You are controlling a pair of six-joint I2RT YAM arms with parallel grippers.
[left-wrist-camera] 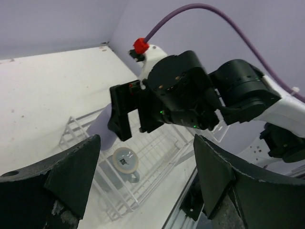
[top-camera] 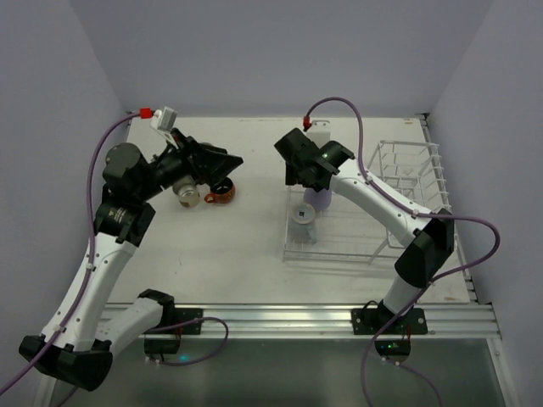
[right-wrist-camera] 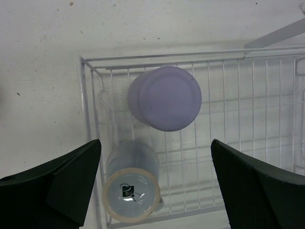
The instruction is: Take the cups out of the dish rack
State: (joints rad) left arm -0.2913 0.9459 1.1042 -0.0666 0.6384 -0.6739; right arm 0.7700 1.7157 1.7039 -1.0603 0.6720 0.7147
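Observation:
The white wire dish rack [top-camera: 339, 246] stands at the right of the table. Two cups sit upside down in its low tray: a lavender tumbler [right-wrist-camera: 165, 98] and, nearer, a short blue-grey cup [right-wrist-camera: 132, 191]. My right gripper [right-wrist-camera: 155, 157] hangs open above them, holding nothing; the top view shows this right gripper [top-camera: 307, 170] over the lavender tumbler [top-camera: 322, 200]. On the left, a beige tumbler [top-camera: 188, 194] and an orange-red mug [top-camera: 222, 193] sit on the table. My left gripper [top-camera: 226, 163] is high above the table, open and empty.
The rack's taller basket section [top-camera: 413, 168] rises at the far right. The left wrist view looks across at the right arm's wrist [left-wrist-camera: 183, 93], the tray and the blue-grey cup [left-wrist-camera: 125, 161]. Walls close the table's back and sides.

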